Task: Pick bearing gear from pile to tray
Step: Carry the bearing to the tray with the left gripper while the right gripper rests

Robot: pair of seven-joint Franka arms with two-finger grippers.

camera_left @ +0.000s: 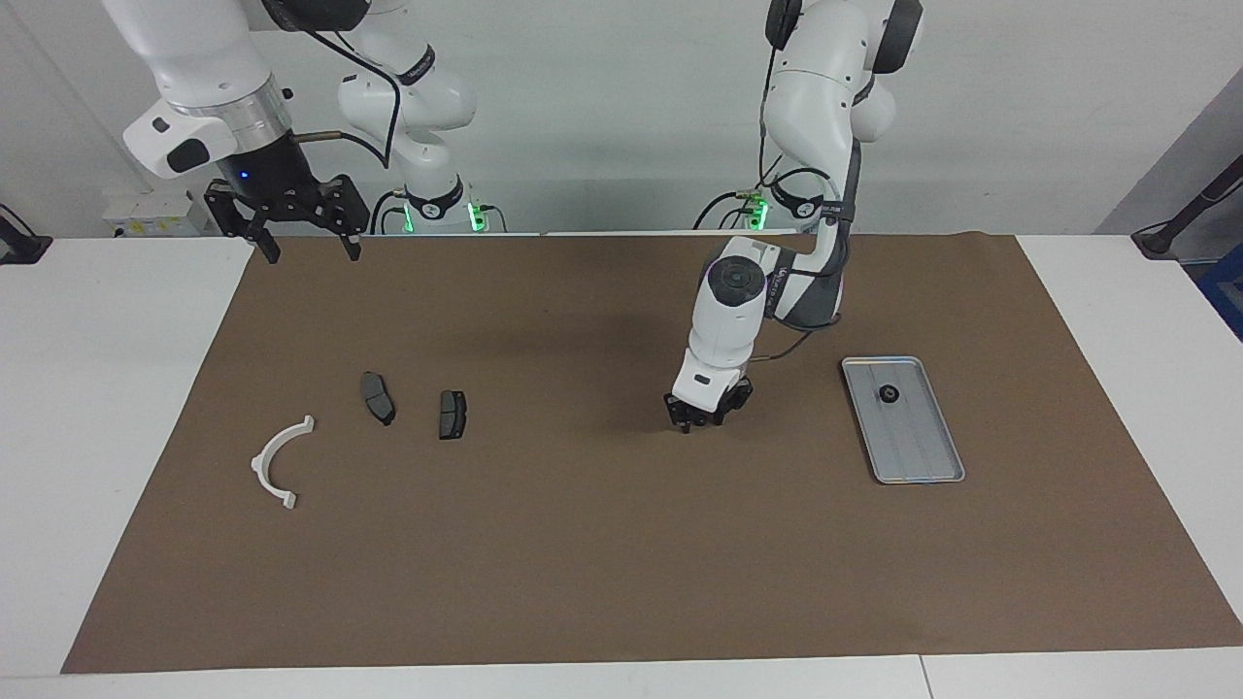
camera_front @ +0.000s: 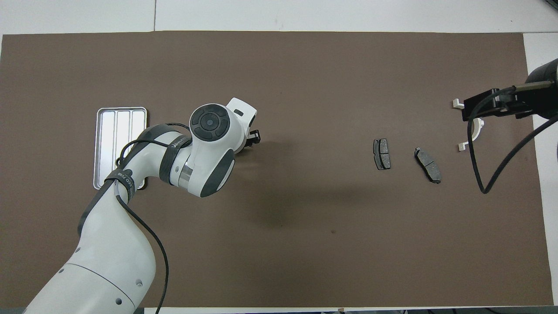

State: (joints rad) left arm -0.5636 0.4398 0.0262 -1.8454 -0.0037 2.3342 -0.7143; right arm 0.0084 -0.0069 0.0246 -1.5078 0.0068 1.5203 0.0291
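The silver tray [camera_left: 918, 456] lies on the brown mat at the left arm's end, with one tiny black gear [camera_left: 888, 393] in it. In the overhead view the left arm covers part of the tray [camera_front: 120, 126]. The pile lies toward the right arm's end: a white half-ring bracket [camera_left: 280, 461] and two dark brake pads [camera_left: 378, 397] [camera_left: 452, 414]. My left gripper [camera_left: 694, 419] is low over bare mat between the pads and the tray. My right gripper [camera_left: 307, 254] is open, empty and raised over the mat by the bracket.
In the overhead view the right gripper [camera_front: 492, 107] covers part of the bracket [camera_front: 478, 126]. The pads [camera_front: 382, 154] [camera_front: 428, 165] lie apart from each other. White table [camera_left: 107, 388] borders the brown mat [camera_left: 583, 563] at both ends.
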